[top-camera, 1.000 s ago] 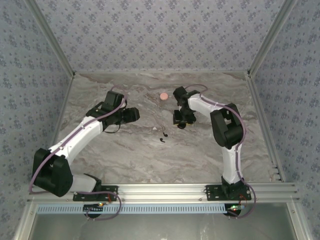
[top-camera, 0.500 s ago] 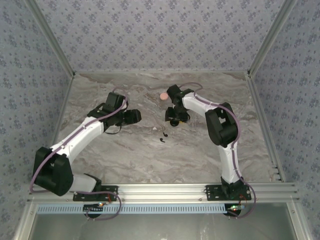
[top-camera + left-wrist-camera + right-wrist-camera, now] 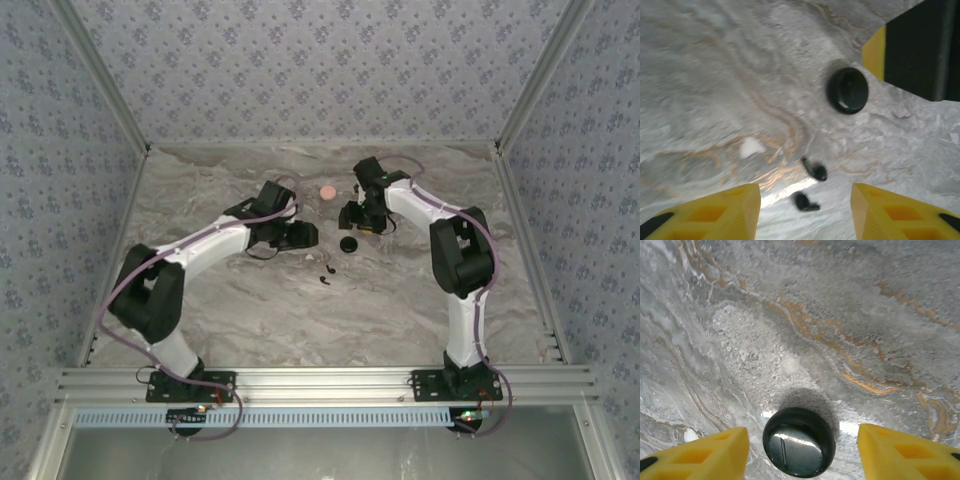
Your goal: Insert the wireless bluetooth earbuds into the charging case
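Black round charging case (image 3: 348, 245), just released, lies below the opened right gripper (image 3: 354, 221); the empty, spread left gripper (image 3: 312, 237) now nears tiny hooked black earbuds (image 3: 814, 171).

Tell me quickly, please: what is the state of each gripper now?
Left gripper: open, holding nothing.
Right gripper: open, holding nothing; the case lies free below it.

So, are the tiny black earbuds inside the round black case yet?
Out: both tiny black hooked earbuds lie loose on the marble table, apart from the round black case.
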Robot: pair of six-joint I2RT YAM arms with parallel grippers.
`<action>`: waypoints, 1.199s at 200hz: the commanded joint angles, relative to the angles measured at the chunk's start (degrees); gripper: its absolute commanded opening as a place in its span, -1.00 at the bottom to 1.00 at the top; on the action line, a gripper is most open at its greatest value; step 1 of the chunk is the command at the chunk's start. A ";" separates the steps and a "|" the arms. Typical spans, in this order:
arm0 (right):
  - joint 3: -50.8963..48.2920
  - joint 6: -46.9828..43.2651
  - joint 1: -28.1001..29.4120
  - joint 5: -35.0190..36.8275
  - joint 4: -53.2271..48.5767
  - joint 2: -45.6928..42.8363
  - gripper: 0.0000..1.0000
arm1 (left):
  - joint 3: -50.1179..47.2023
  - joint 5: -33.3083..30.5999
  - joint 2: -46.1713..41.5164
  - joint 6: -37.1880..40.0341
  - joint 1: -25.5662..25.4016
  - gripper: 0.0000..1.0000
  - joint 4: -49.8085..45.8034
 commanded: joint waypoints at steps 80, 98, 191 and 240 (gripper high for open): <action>7.39 -8.02 -3.84 -8.74 -4.26 7.03 -0.46 | 11.47 9.55 16.78 -6.27 -3.67 -0.68 7.69; 8.50 -8.71 -3.79 -9.49 -4.87 8.11 -0.48 | 12.02 10.86 18.38 -6.95 -4.16 -0.70 8.41; 10.30 -10.24 -3.82 -11.35 -7.39 11.05 -0.54 | 14.69 15.24 24.02 -8.00 -5.11 -0.71 8.17; 9.61 -11.21 -3.79 -9.66 -9.28 11.16 -0.54 | 14.83 14.39 25.02 -7.81 -5.13 -0.72 7.02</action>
